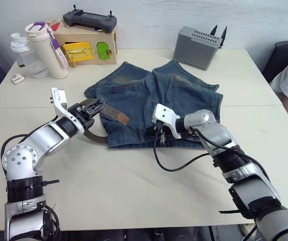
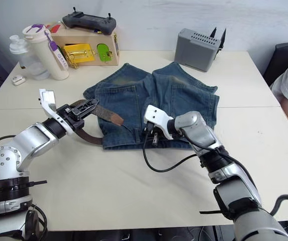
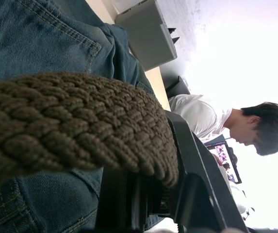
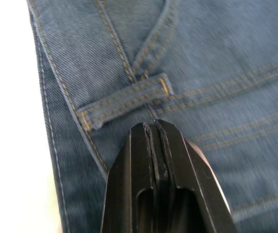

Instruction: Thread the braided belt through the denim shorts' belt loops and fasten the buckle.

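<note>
A: Where's the braided belt [image 1: 114, 115] just now?

B: At the robot's left end of the waistband, its tan tip lying on the denim shorts [image 1: 159, 98], the rest curling back to the waistband. The left gripper [image 1: 94, 106] is clamped on the woven strap; the left wrist view has the braid pinched between its fingers.

A: And the other one?

B: The right gripper [image 4: 153, 127] has its fingers pressed together on nothing, tips just beside a belt loop [image 4: 124, 101] at mid-waistband.

A: Progress?

B: Well along, I'd judge. The strap already runs around most of the waistband, though the buckle isn't visible to me. The last of the threading and the fastening remain.

A: Anything around it?

B: Bottles [image 1: 38, 50], a cardboard box [image 1: 86, 45], a grey box [image 1: 196, 46], and a person [image 3: 236, 121] seated at the table's right.
</note>
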